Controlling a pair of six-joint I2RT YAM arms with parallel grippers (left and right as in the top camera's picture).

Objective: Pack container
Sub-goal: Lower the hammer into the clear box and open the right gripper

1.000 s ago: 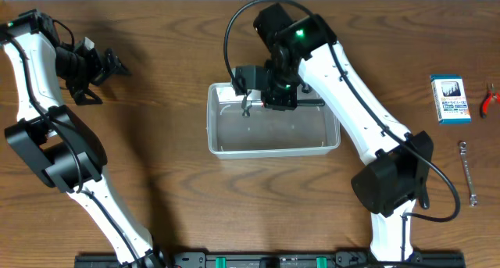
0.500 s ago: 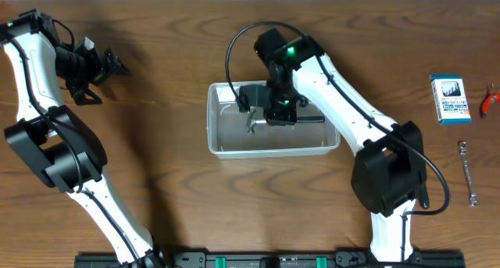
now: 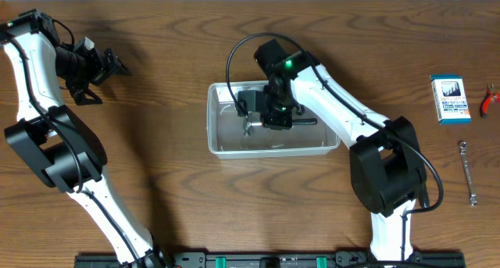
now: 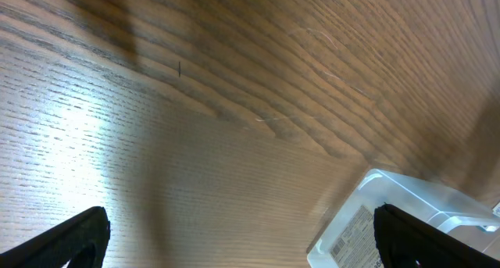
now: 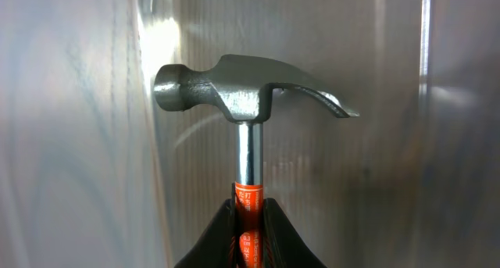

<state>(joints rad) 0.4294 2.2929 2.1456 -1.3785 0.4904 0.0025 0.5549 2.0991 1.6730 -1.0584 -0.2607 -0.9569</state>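
Observation:
The clear plastic container [image 3: 220, 147] sits mid-table. My right gripper [image 3: 268, 116] is inside it, shut on the orange-labelled shaft of a steel claw hammer [image 3: 249, 126]. In the right wrist view the hammer [image 5: 242, 92] is held level above the container's clear floor [image 5: 78, 143], with the jaws [image 5: 248, 221] clamped on its shaft. My left gripper [image 3: 109, 65] is open and empty at the far left of the table, well away from the container. The left wrist view shows its open fingers [image 4: 242, 237] over bare wood and one corner of the container [image 4: 367, 213].
A blue box [image 3: 449, 98], red-handled pliers [image 3: 490, 99] and a metal wrench [image 3: 467, 172] lie on the table at the far right. The right arm's cable loops over the container's back edge.
My right gripper has moved toward the front of the table and lower into the container, carrying the hammer. The left arm has not moved.

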